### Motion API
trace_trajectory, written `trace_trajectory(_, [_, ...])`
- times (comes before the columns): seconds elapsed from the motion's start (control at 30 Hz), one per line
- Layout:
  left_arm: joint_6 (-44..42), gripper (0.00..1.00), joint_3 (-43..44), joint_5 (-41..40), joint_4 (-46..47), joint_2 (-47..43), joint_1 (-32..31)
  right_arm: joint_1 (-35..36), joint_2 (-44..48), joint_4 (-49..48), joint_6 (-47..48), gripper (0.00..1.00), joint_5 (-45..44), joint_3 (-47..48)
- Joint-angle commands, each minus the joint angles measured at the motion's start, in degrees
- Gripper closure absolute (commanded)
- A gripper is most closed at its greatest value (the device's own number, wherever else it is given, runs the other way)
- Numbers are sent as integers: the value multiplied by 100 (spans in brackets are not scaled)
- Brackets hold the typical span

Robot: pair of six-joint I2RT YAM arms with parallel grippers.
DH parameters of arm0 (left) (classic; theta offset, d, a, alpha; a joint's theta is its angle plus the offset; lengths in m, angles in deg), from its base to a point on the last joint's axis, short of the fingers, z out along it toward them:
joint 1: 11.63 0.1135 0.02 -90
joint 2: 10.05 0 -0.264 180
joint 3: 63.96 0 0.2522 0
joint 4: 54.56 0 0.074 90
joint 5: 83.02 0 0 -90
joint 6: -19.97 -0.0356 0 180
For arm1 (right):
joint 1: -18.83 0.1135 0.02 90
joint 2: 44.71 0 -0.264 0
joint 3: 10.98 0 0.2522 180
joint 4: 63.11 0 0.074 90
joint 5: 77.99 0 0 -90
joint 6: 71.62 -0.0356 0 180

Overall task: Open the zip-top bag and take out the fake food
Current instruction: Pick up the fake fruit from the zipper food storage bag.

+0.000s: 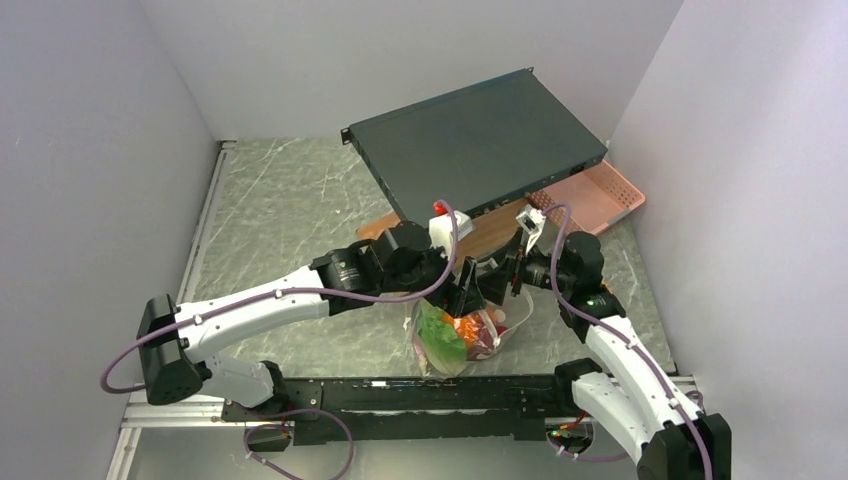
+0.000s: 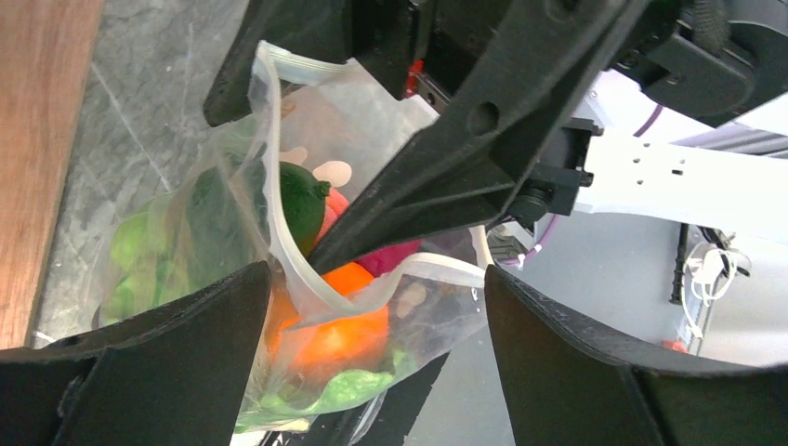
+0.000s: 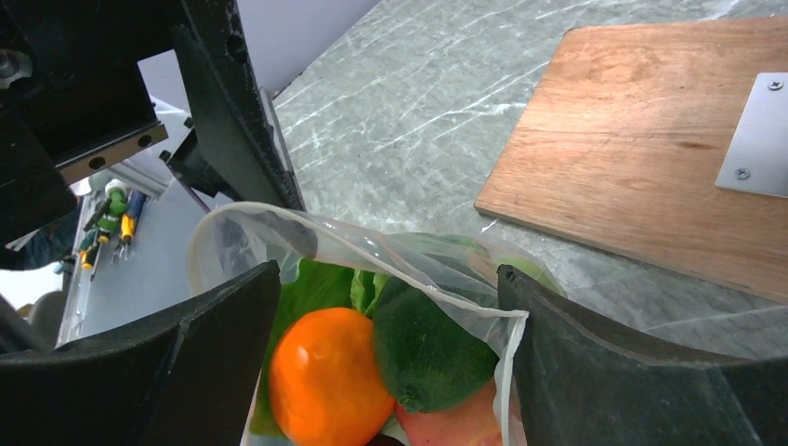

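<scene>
The clear zip-top bag point(image 1: 462, 338) stands near the table's front edge with its mouth open. It holds the fake food: an orange point(image 3: 325, 376), a dark green round fruit point(image 3: 432, 348), a pinkish piece point(image 3: 455, 423) and green leaves point(image 2: 348, 386). My left gripper point(image 2: 376, 279) is open, its fingers near the bag's mouth. My right gripper point(image 3: 388, 274) is open at the bag's mouth. In the left wrist view one right finger point(image 2: 437, 167) reaches inside the mouth and the other stays outside. Both grippers meet above the bag point(image 1: 485, 285).
A wooden board point(image 1: 480, 235) lies just behind the bag, and a dark flat box point(image 1: 475, 140) hangs above it. A pink lattice basket point(image 1: 595, 195) sits at the back right. White walls close in on three sides. A black rail point(image 1: 400, 390) runs along the front edge.
</scene>
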Motion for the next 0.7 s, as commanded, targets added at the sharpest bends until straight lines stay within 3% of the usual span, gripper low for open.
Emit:
trace_trajectory(0.0, [455, 11, 320, -1493, -397, -126, 121, 63, 191, 124, 278, 12, 115, 11])
trace_trajectory(0.23, [198, 7, 272, -1519, -349, -22, -101, 70, 317, 309, 440, 12, 85, -30])
trace_trajectory(0.67, [-22, 0, 66, -2580, -23, -241, -630, 78, 355, 443, 692, 12, 352, -98])
